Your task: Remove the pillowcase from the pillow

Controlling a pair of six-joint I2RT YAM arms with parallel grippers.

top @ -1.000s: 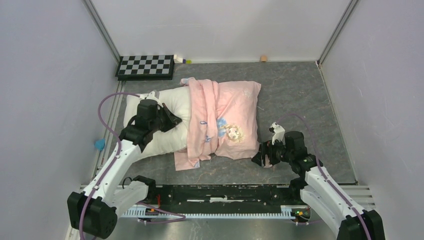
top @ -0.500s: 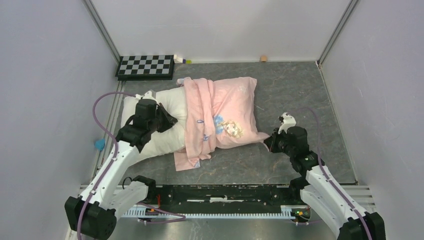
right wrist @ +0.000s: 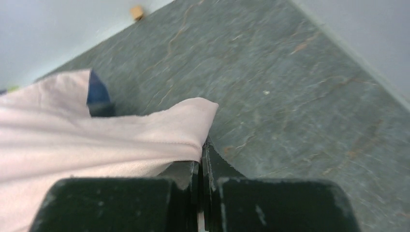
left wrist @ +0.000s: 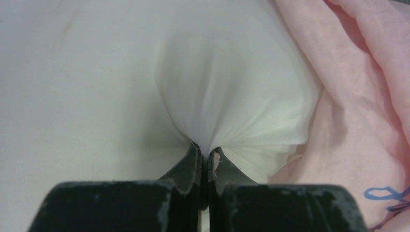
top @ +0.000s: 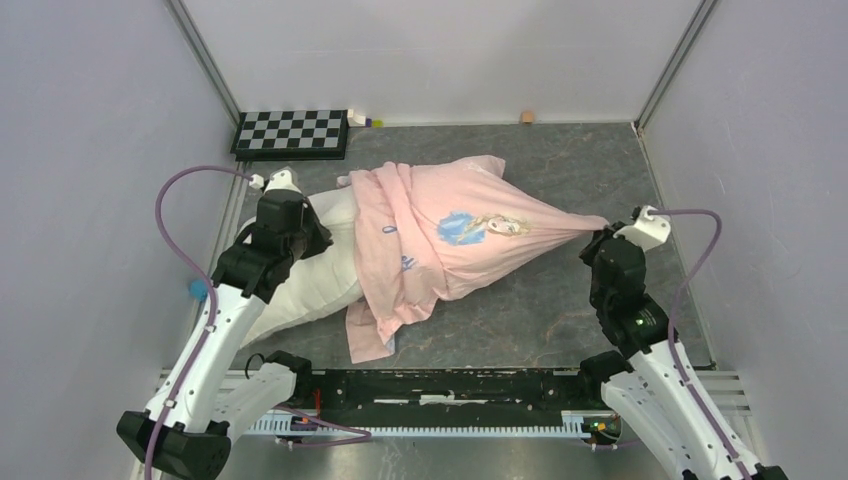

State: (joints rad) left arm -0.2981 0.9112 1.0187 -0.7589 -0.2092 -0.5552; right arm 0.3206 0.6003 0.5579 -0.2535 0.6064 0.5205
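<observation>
The pink pillowcase [top: 450, 240], with a cartoon girl printed on it, still covers the right part of the white pillow [top: 305, 290]. It is stretched into a taut point toward the right. My right gripper [top: 598, 232] is shut on that corner; in the right wrist view the pillowcase [right wrist: 96, 140] hem runs into the right gripper [right wrist: 201, 151], whose jaws are closed. My left gripper [top: 318, 238] is shut on a pinch of the bare pillow [left wrist: 96, 72]; the cloth puckers into the left gripper [left wrist: 205, 153]. The pillowcase [left wrist: 358, 121] bunches just to its right.
A checkerboard [top: 291, 132] lies at the back left, with small items [top: 365, 120] beside it. A small wooden block [top: 526, 117] sits against the back wall. A blue object [top: 199, 290] lies at the left edge. Grey walls enclose the grey table [top: 560, 310].
My right gripper shut on the pillowcase's near right corner and pulled it right and back, stretching the cover taut. The left arm shifted left, still holding the pillow.
</observation>
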